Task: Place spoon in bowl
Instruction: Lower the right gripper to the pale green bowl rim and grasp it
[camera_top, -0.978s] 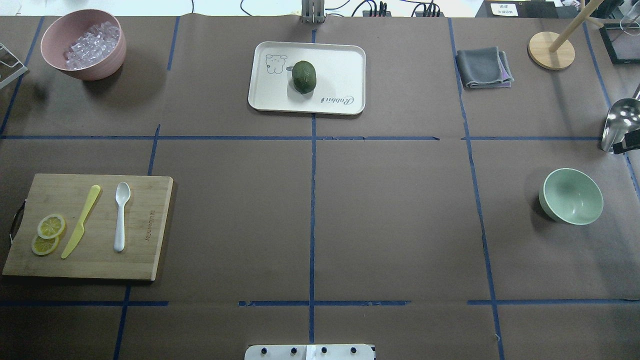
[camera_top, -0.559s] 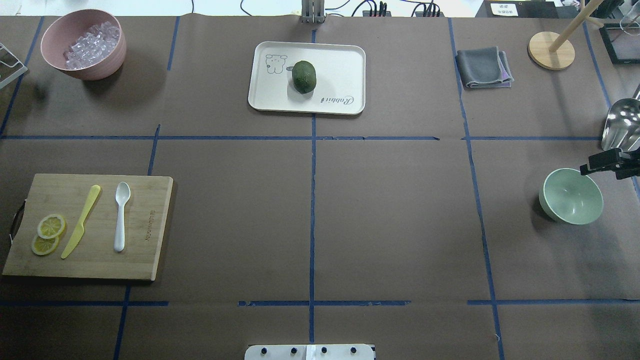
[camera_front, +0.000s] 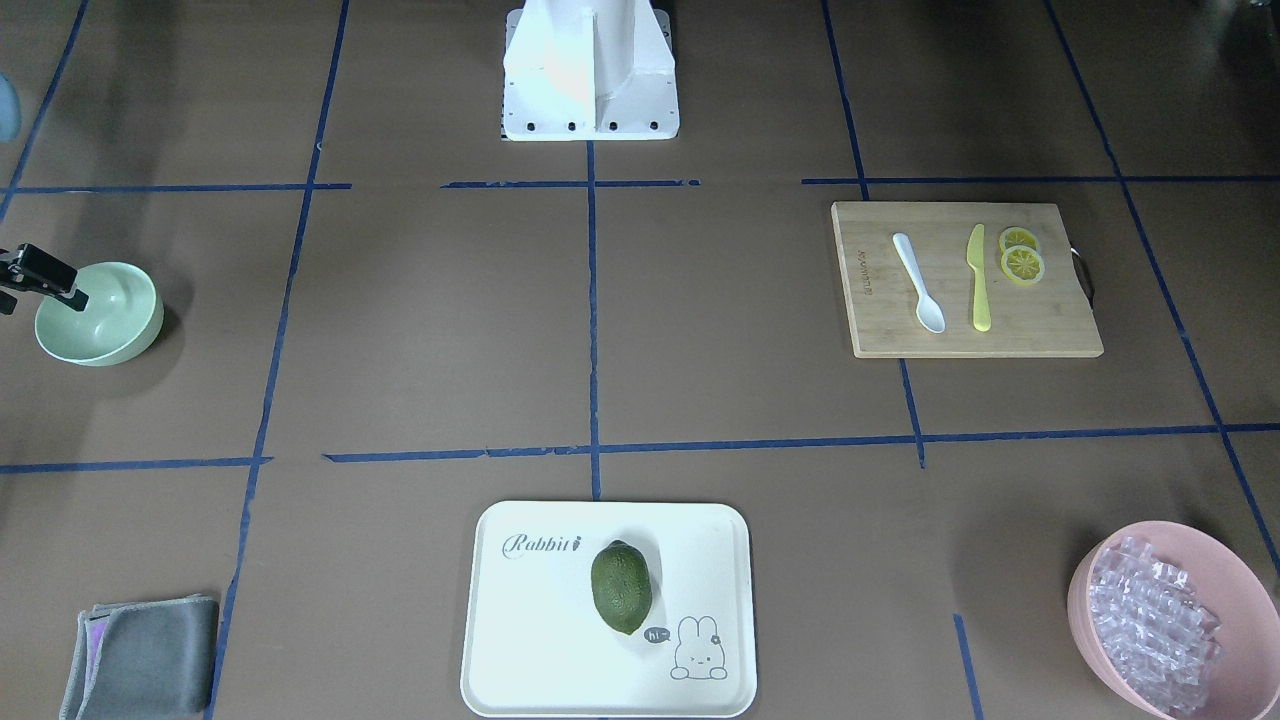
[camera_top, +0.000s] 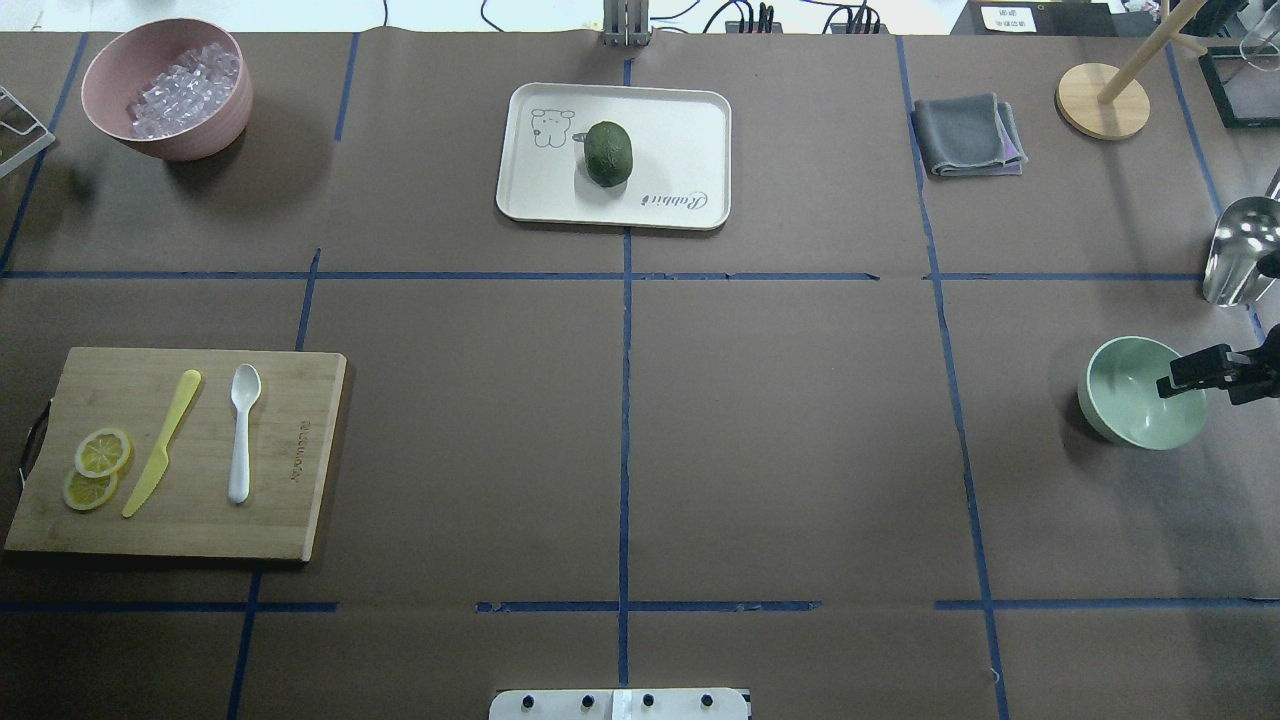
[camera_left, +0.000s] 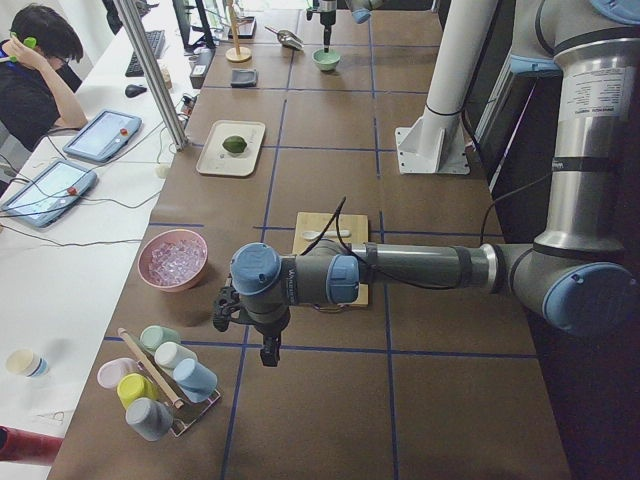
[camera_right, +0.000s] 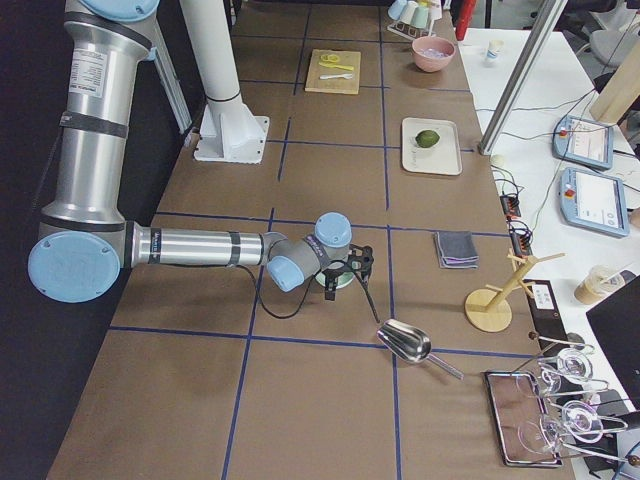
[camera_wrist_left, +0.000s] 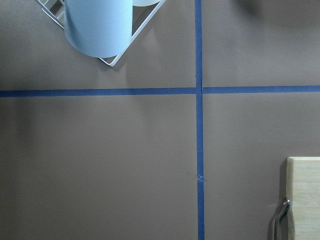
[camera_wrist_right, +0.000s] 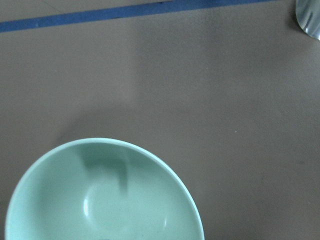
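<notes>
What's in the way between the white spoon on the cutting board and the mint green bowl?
Nothing visible. Between the spoon and the bowl lies only bare brown table with blue tape lines; the tray holding the green fruit sits farther back, off that line.

My right claw (camera_top: 1190, 374) is black. The bowl (camera_top: 1120, 395) is pale mint green, the spoon (camera_top: 241, 430) white, the knife (camera_top: 163, 440) yellow, the board (camera_top: 200, 530) tan wood grain. The table (camera_top: 800, 450) is brown, crossed by a grid of blue tape (camera_top: 625, 400).
</notes>
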